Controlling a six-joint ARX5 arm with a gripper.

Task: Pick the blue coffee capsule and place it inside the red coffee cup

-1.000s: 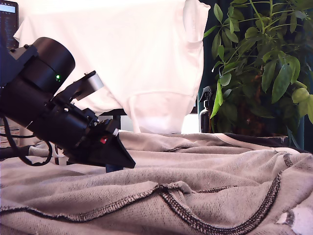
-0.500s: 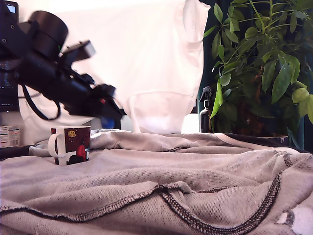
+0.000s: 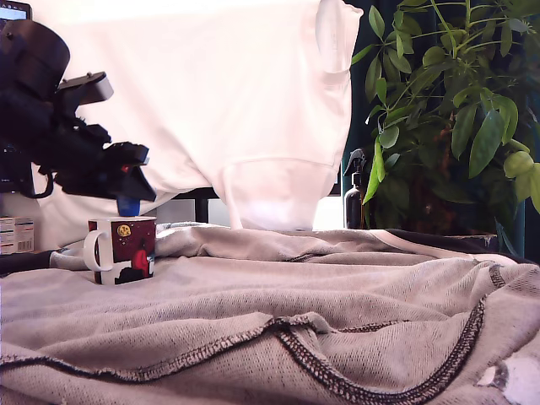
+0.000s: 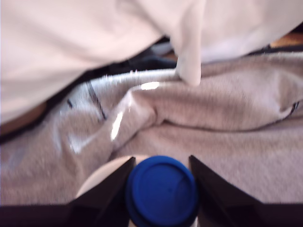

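The red coffee cup (image 3: 123, 249), dark red with a white handle and a yellow moon print, stands on the grey cloth at the exterior view's left. Just above its rim hangs the blue coffee capsule (image 3: 128, 206), held between the fingers of my gripper (image 3: 131, 201), which is shut on it. The wrist view shows the blue capsule (image 4: 161, 190) clamped between two black fingers (image 4: 108, 189), with the cup's white rim (image 4: 97, 178) directly beneath and partly hidden behind it.
A rumpled grey cloth (image 3: 321, 312) with dark stitched seams covers the surface. A white garment (image 3: 228, 101) hangs behind. A leafy plant (image 3: 456, 110) and a dark spray bottle (image 3: 355, 198) stand at the exterior view's right. A small box (image 3: 15, 234) sits at the far left.
The arm lifted from low on the cloth, uncovering the cup, then swung toward the exterior view's left. It now holds the capsule just over the cup's rim.
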